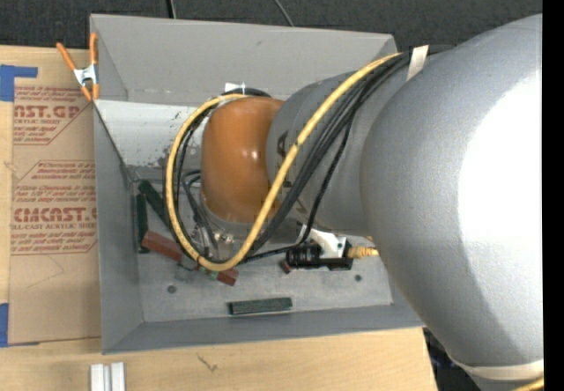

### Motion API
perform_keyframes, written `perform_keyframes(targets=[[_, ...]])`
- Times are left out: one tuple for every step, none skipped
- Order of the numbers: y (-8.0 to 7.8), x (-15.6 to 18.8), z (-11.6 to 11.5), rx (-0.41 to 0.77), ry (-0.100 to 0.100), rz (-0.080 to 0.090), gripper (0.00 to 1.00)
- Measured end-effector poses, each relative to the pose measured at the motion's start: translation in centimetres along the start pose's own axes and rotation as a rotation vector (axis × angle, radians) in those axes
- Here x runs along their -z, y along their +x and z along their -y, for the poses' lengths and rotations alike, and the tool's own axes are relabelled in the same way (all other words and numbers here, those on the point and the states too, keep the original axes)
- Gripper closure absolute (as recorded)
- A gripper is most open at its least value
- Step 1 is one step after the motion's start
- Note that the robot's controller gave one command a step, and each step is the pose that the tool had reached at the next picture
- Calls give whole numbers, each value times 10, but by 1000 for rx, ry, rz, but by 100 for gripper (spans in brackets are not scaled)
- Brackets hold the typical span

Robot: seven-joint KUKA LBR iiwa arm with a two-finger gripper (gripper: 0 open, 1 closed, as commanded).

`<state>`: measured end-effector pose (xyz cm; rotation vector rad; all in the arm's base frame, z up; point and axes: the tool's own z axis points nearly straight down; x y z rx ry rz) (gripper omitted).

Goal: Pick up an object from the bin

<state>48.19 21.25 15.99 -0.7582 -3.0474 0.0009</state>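
The big grey arm (441, 187) comes in from the right and hides much of the bin (119, 292). Its orange cover (233, 160) sits over the left middle of the floor, with the gripper (208, 248) low under it. I cannot tell if the gripper is wide, narrow or holding anything. A black tool (315, 259) lies to its right, a dark bar (260, 306) by the front wall and a green stick (140, 213) by the left wall. Nearest the gripper are a brown block (159, 246) and a small red bit (227, 276).

Bulky silver-grey arm (458, 187), orange wrist cover (233, 156), looped yellow and black cables (174, 187).
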Motion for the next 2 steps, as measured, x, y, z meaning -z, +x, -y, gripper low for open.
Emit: perform_keyframes(targets=[[0,17,0,0,0,0,100],[0,25,0,0,-2,2,100]])
